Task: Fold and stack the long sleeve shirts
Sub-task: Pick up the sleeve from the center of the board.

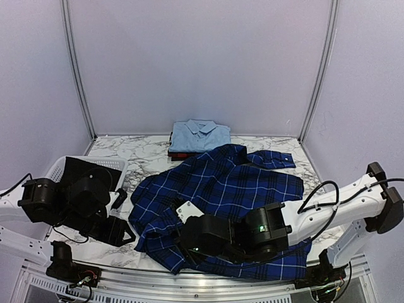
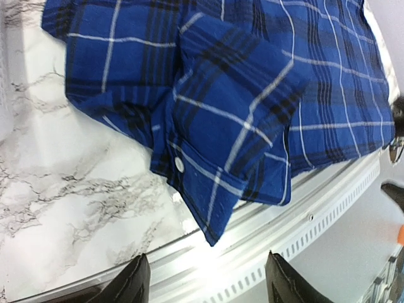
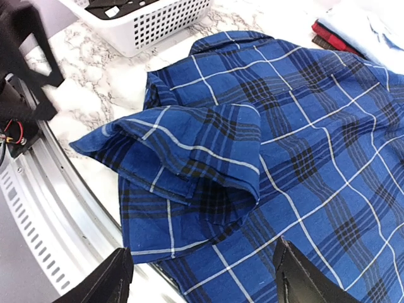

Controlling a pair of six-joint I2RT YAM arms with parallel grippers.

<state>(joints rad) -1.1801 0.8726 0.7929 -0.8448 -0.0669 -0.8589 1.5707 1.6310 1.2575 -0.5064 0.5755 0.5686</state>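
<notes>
Under light blue shirt (image 1: pixel 199 134), red plaid shirt (image 1: pixel 179 154) mostly hidden.

The white marbled table (image 1: pixel 148 158) ends in a metal rail (image 2: pixel 303 237) just below the left gripper (image 2: pixel 208 284). A navy plaid shirt (image 3: pixel 284 139) lies rumpled on it, directly ahead of both grippers, with its buttoned cuff (image 2: pixel 208 189) reaching over the rail. Beyond the right gripper (image 3: pixel 202 284) a white basket (image 3: pixel 158 25) sits far to the left. At the back middle of the table lies a red plaid shirt (image 3: pixel 325 33) with a light blue one (image 3: pixel 366 22) folded on top.
</notes>
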